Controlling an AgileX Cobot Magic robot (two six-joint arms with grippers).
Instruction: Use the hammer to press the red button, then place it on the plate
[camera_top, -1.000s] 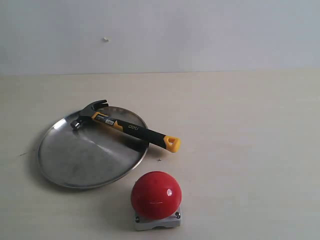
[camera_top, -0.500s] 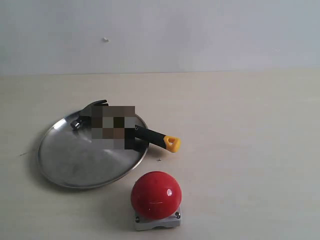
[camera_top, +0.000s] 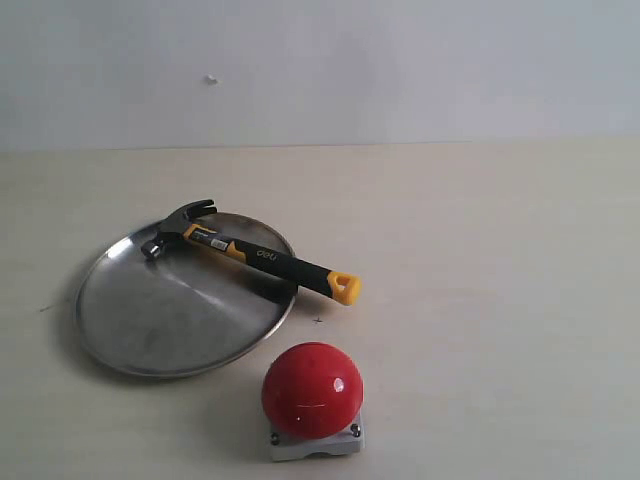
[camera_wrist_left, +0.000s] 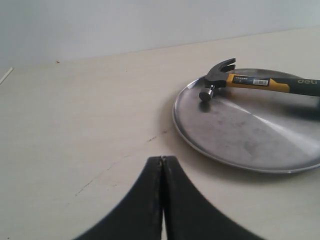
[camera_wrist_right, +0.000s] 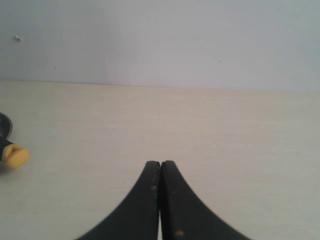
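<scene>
Both the left gripper and right gripper sit pinched shut, empty, so we open one wide and take the hammer, lying across the plate rim, mid-handle.

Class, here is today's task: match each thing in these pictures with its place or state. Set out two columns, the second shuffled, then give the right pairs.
1 hammer
2 red button
3 plate
4 left gripper

A jaws shut, holding nothing
B on a grey base
C under the hammer's head
D handle end juts past the rim

Pairs: 1-D, 2-B, 3-C, 4-A
</scene>
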